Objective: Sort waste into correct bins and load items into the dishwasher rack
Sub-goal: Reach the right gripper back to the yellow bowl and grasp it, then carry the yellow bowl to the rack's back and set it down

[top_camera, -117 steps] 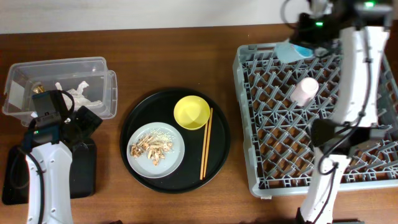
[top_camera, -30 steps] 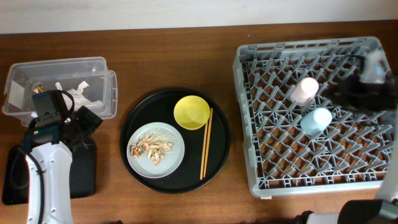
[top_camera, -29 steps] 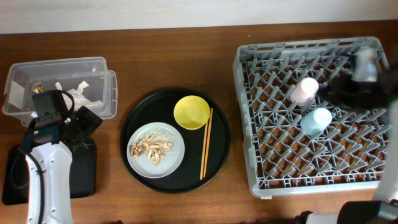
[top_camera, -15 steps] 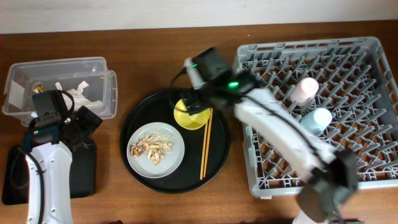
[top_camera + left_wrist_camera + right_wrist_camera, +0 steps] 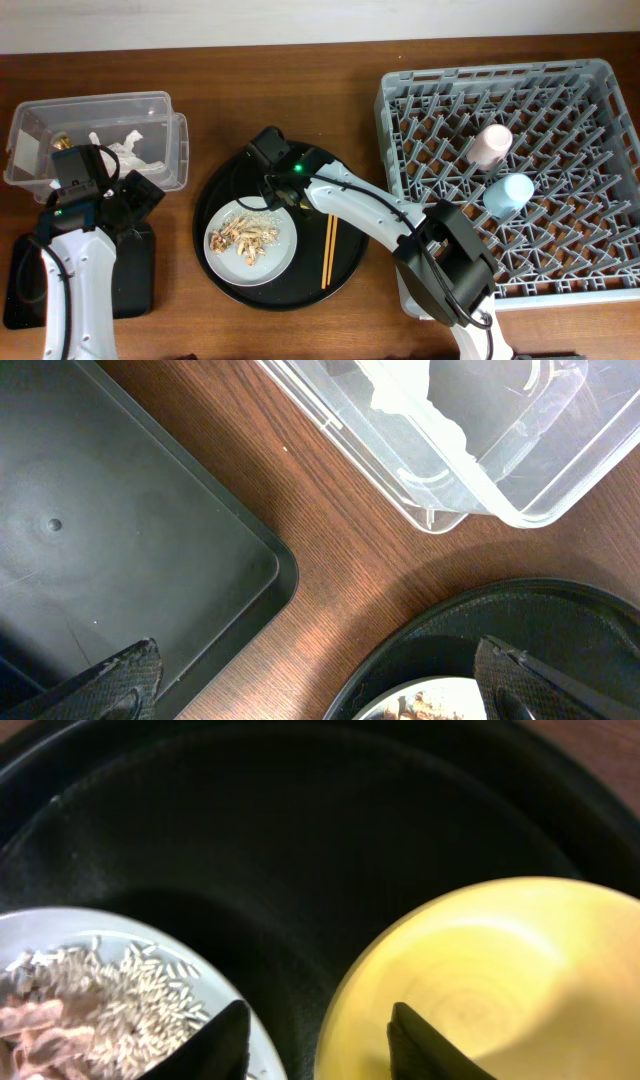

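Note:
My right gripper [image 5: 325, 1045] is open and low over the round black tray [image 5: 215, 205]. It straddles the rim of the yellow-green bowl [image 5: 520, 970], one finger inside and one outside. In the overhead view the gripper [image 5: 278, 192] hides most of the bowl. The grey-white plate [image 5: 282, 255] with beige food scraps [image 5: 243, 237] lies beside it, and the chopsticks [image 5: 329, 250] lie to the right. The pink cup [image 5: 490, 146] and light-blue cup [image 5: 507, 192] sit in the grey rack [image 5: 500, 72]. My left gripper [image 5: 320, 685] is open and empty.
The clear tub [image 5: 90, 103] at the far left holds white napkins [image 5: 125, 145] and a gold wrapper [image 5: 62, 143]. The shallow black tray [image 5: 135, 290] lies below it, under my left arm. The plate edge with rice crumbs [image 5: 110, 1000] lies close to my right gripper's outer finger.
My right arm has swung from the rack, where the light-blue cup now lies, over to the round tray and down onto the bowl's rim. My left arm has not moved.

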Controlling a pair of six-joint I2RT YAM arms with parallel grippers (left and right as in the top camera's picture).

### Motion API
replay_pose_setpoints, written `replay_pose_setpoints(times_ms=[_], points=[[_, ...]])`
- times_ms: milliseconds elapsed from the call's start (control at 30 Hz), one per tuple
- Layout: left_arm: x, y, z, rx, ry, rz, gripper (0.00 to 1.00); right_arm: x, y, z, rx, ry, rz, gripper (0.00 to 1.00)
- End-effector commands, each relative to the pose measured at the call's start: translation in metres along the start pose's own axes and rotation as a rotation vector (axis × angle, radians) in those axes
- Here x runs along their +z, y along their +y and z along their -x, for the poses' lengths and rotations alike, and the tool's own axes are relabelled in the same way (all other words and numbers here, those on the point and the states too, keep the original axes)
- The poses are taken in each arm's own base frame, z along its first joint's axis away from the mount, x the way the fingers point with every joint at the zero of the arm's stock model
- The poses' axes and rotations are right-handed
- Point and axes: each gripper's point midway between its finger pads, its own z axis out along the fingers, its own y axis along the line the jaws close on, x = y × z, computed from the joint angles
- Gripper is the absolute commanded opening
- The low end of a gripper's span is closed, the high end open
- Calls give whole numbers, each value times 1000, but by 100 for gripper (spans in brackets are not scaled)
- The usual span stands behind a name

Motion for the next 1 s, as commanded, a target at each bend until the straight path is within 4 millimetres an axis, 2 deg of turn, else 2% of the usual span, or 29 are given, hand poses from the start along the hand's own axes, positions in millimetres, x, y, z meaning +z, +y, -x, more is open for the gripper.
replay_pose_setpoints(times_ms=[0,133,333,433,533,633,700,767,800,833,867,967], points=[[-4,-1,7,2,-21,-5,99,-1,-6,5,33,-26,-53,38],[-4,-1,7,2,-21,-5,99,8,-8,-1,45,-6,-60,34],[-4,-1,7,2,-21,-5,99,17,-10,-10,42,24,-69,33],[-4,-1,7,2,-21,-5,99,17,-8,-10,50,26,-61,18],[-4,-1,7,2,-21,-5,99,12,-4,-5,52,20,-40,16],[-4,-1,7,2,-21,-5,99,-10,1,16,58,-28,-21,13],[-4,-1,7,2,-21,-5,99,-36,-1,39,71,-69,-13,5],[-4,-1,7,2,-21,-5,99,-66,-12,61,97,-94,-22,4],[-4,-1,7,2,-21,-5,99,-78,-20,69,113,-99,-29,4],[-4,-1,7,2,-21,-5,99,-99,-37,80,142,-109,-43,4],[-4,-1,7,2,-21,-5,99,-109,-47,86,153,-113,-52,4],[-4,-1,7,2,-21,-5,99,-148,-104,97,215,-114,-107,4]])
